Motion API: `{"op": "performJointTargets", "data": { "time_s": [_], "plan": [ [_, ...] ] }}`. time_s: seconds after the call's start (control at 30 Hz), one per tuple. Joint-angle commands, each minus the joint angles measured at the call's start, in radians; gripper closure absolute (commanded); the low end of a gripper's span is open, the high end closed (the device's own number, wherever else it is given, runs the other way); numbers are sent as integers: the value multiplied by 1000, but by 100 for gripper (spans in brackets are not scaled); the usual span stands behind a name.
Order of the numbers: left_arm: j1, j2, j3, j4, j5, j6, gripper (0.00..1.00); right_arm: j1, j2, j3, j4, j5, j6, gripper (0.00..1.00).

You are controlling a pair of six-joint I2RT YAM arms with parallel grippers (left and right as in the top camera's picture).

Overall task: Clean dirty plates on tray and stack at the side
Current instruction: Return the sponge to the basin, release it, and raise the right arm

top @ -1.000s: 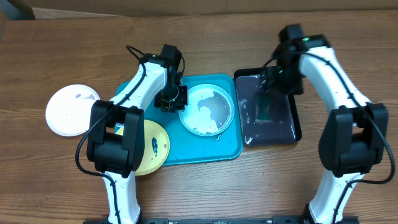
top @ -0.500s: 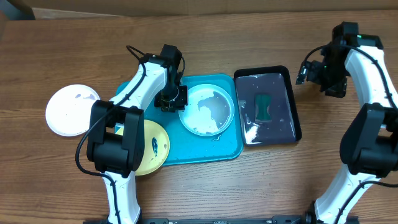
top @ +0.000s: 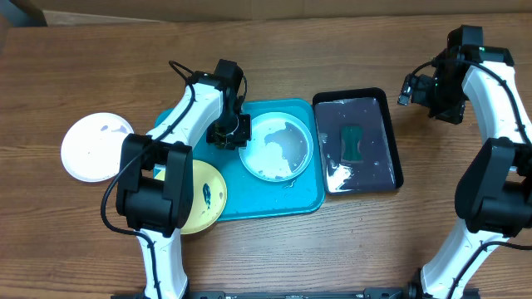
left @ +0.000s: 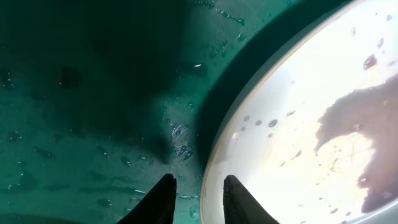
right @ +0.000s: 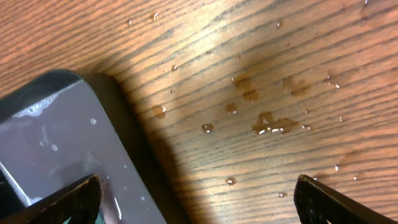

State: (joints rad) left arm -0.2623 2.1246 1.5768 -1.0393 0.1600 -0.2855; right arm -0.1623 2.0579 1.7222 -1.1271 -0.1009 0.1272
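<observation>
Task state, overhead + wrist views. Approx. one of three done at most: white round plastic plate (top: 97, 147) lies off to the side on wooden desk (top: 266, 50), well apart from the others, though faint blue specks show near its top, so "clean" is doubtful. Pale blue round plastic plate (top: 276, 148) sits flat in the right half of large turquoise rectangular plastic tray (top: 274, 202), not yet clean: wet, w/ a dark smear and scattered specks across its face (left: 311, 124). Yellow round plastic plate (top: 204, 197) overhangs the tray's lower-left edge, partly under the left arm, one dark mark visible; apparently untouched. No stack as yet. Left hand (left: 199, 180) is narrow, fingers astride the pale blue plate's left rim; whether it pinches the rim cannot be told. Right hand (top: 413, 87) is spread wide and empty over wet desk just right of small black tray (top: 371, 116), where green sponge (top: 351, 143) lies unheld. Left to do: scrub two plates, stack all.
</observation>
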Motion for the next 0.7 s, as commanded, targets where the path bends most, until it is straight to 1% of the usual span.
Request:
{"op": "performJointTargets", "data": {
  "time_s": [0.0,0.2,0.67],
  "plan": [
    [-10,7,-4,1,-10,-10,72,-2,-19,12,9,0,3,0],
    [-10,7,-4,2,-10,-10,70,-2,-19,11,13,0,3,0],
    [-10,7,-4,2,-10,-10,69,-2,-19,12,23,0,3,0]
  ]
}}
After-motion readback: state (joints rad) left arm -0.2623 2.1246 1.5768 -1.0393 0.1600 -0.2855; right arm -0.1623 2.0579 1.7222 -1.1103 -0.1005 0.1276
